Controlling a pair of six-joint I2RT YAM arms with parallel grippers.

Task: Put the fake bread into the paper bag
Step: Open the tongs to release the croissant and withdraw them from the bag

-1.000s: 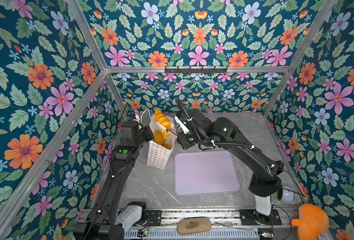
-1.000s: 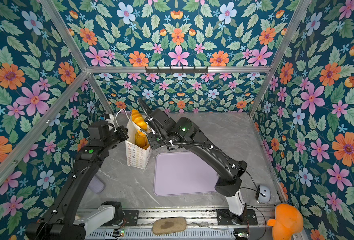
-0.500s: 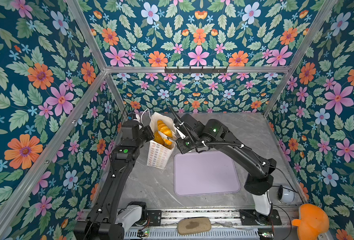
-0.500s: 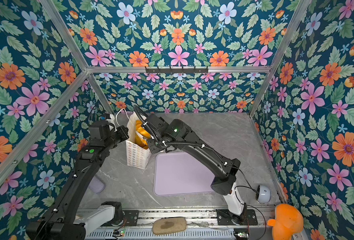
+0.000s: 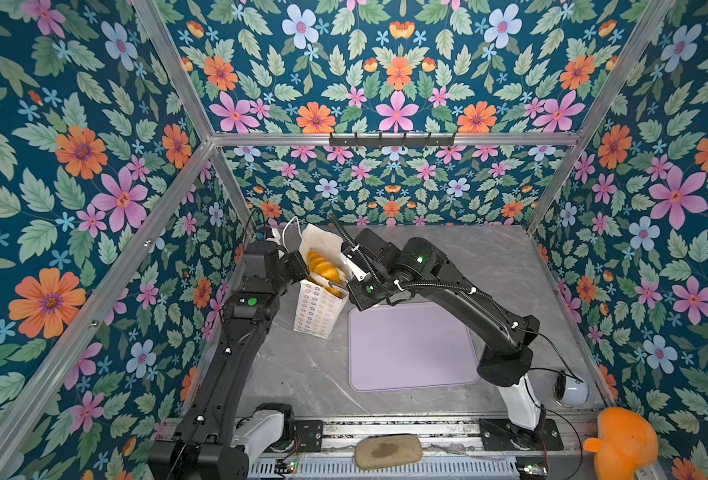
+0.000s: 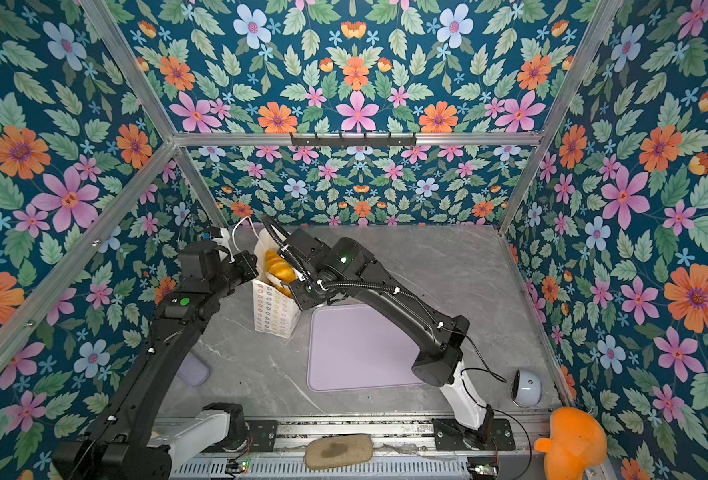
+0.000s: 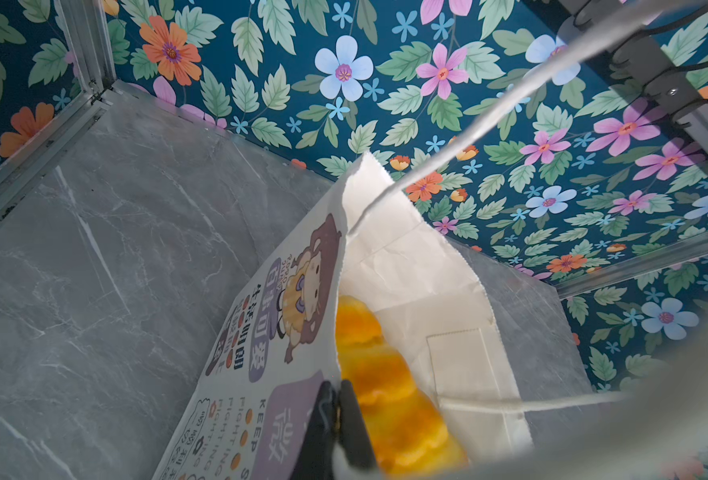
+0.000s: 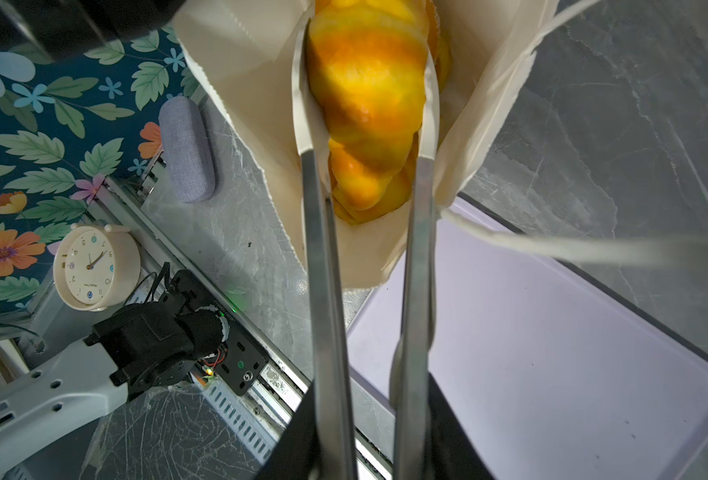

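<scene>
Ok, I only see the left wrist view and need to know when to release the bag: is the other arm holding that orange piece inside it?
Observer: Yes. In the right wrist view the right claw is closed on a croissant, inside the mouth of the paper bag.
Operator: Where does the bag stand?
Observer: In both top views it is on the table, just beside the left edge of the lilac mat.
Operator: Anything lying nearby?
Observer: A grey case lies on the table beside the left arm.
</scene>
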